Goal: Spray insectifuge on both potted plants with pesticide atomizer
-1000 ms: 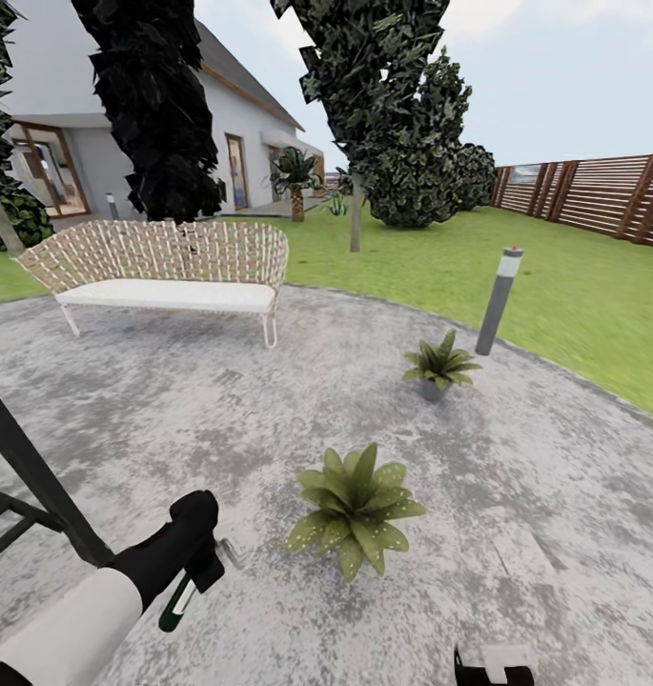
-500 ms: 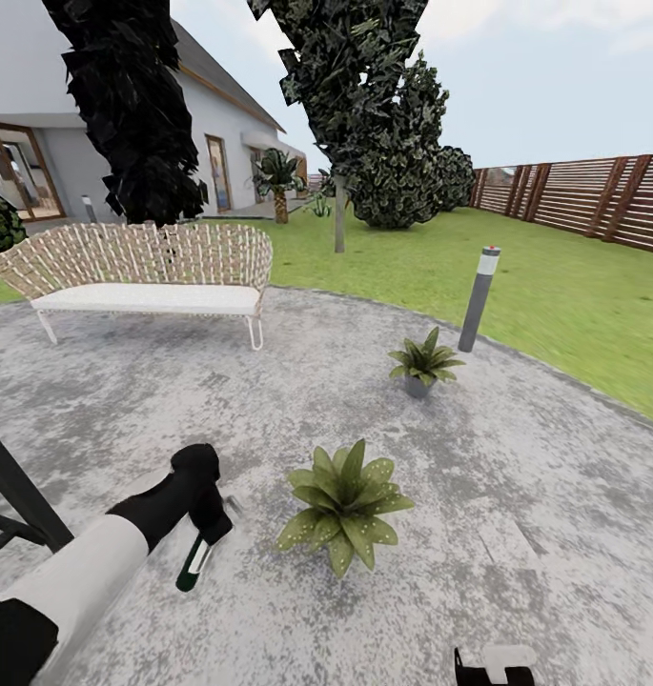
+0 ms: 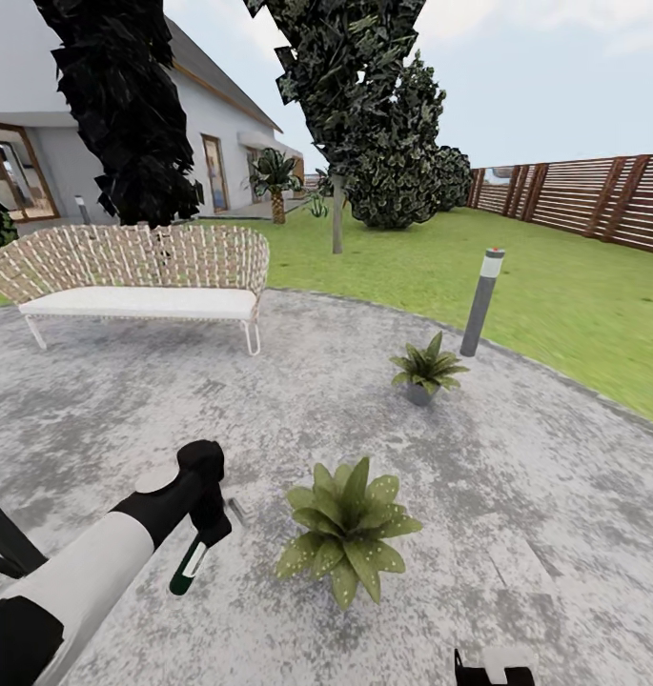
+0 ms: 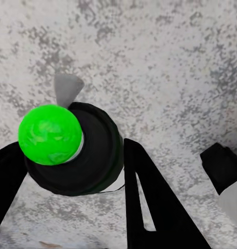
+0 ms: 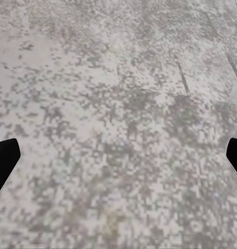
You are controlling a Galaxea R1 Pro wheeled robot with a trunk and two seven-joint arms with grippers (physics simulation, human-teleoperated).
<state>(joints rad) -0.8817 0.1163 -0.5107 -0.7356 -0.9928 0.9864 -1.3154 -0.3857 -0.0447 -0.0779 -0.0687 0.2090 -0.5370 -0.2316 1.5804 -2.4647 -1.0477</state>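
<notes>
My left gripper (image 3: 210, 530) is shut on the pesticide atomizer (image 3: 187, 570), a dark bottle that hangs below it with its green end up. The left wrist view looks at that green end (image 4: 50, 134), with the white trigger (image 4: 66, 88) behind it and the black fingers (image 4: 144, 202) on either side. The near potted plant (image 3: 348, 529) spreads its spotted green leaves on the patio just right of the bottle. The far potted plant (image 3: 426, 365) stands in a small grey pot further back. My right gripper (image 5: 118, 155) is open over bare stone, its fingertips far apart.
A grey bollard lamp (image 3: 481, 303) stands by the far plant at the patio's edge. A woven white bench (image 3: 140, 276) sits at the back left. A dark frame (image 3: 2, 543) crosses the lower left. Lawn, trees and a slatted fence (image 3: 593, 195) lie beyond.
The camera has panned a little right, so bench, plants and lamp sit further left. My left arm has lifted slightly with the atomizer still held.
</notes>
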